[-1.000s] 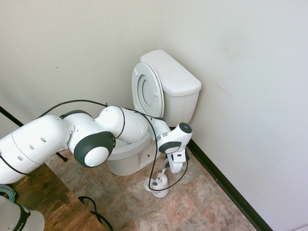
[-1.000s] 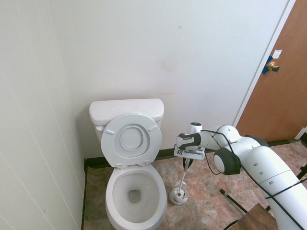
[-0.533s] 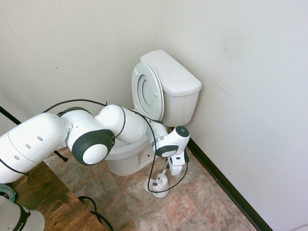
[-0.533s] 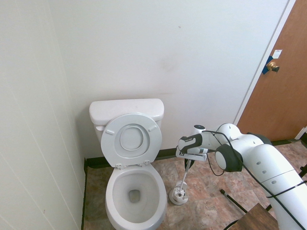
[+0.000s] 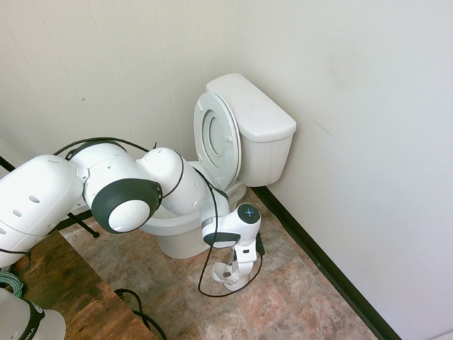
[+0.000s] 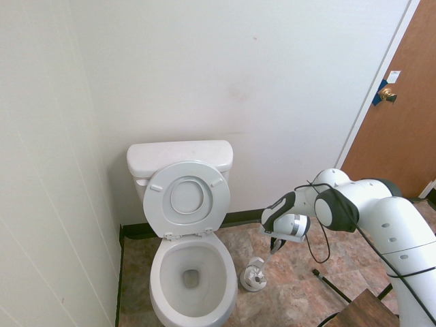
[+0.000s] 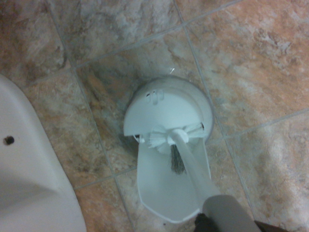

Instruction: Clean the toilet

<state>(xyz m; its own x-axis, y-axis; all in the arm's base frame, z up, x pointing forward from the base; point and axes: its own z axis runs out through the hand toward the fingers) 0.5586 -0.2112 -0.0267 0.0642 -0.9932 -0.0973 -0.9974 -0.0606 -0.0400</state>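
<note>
Standing in the corner with its tank (image 6: pixel 180 153) to the wall, the toilet (image 6: pixel 157 286) is white and glossy, with an oval bowl (image 6: pixel 212 279) and a little water (image 6: pixel 191 278) at the bottom. Its round lid (image 6: pixel 187 196) and ring seat (image 6: pixel 155 204) are both up, leaning back toward the tank, and 2 pale hinges show at the back of the rim. On the tiled floor (image 5: pixel 283 312) just beside it sits the small white brush holder (image 7: pixel 169 106), its curved flap open, with the brush's (image 7: pixel 190 162) white bristles and a gray tuft in the opening. The claw (image 6: pixel 276 244) is closed on the brush's handle, which slants up out of the holder — the bristle end is at the holder while the grip end is in the claw. Compared with 1 second ago, the claw is lower and farther from the toilet, and the handle leans over more; it stood more upright then. The arm (image 5: pixel 110 188) has bent along with it, its wrist now tipped closer to the holder. The toilet itself — lid, seat and bowl — looks the same as before, and the holder stands in about the same spot.
</note>
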